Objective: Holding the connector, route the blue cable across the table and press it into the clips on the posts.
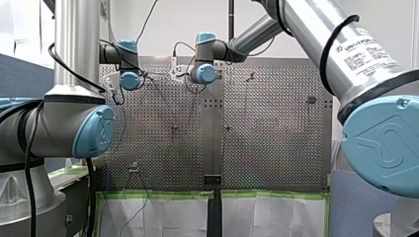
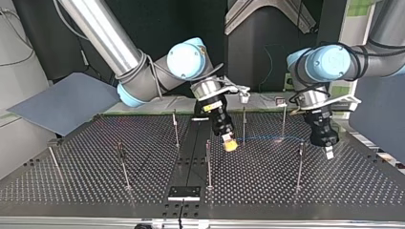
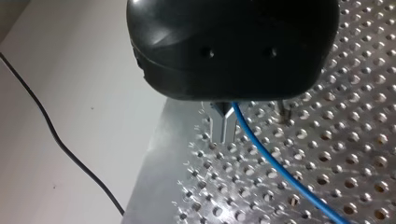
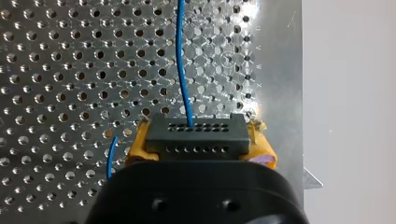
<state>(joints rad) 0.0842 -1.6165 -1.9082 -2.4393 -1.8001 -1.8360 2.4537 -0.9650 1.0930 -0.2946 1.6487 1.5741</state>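
Note:
In the right wrist view my right gripper (image 4: 196, 140) is shut with its yellow pads (image 4: 140, 142) on a black connector (image 4: 194, 127). The blue cable (image 4: 182, 60) leaves the connector and runs ahead over the perforated table (image 4: 56, 70). In the top view that gripper (image 2: 230, 144) hangs low at the middle, and the cable (image 2: 270, 139) stretches from it toward my left gripper (image 2: 329, 152) at the right. The left wrist view shows my left gripper (image 3: 223, 127) with metal fingers shut on the blue cable (image 3: 275, 163), just above the table. Thin posts (image 2: 208, 164) stand around both grippers.
More posts (image 2: 299, 167) (image 2: 123, 167) rise from the table, one (image 2: 244, 125) right behind my right gripper. A black plate (image 2: 184, 192) lies at the top view's near edge. A grey-blue board (image 2: 62, 107) leans at its left. A black wire (image 3: 56, 140) lies off the table beside my left gripper.

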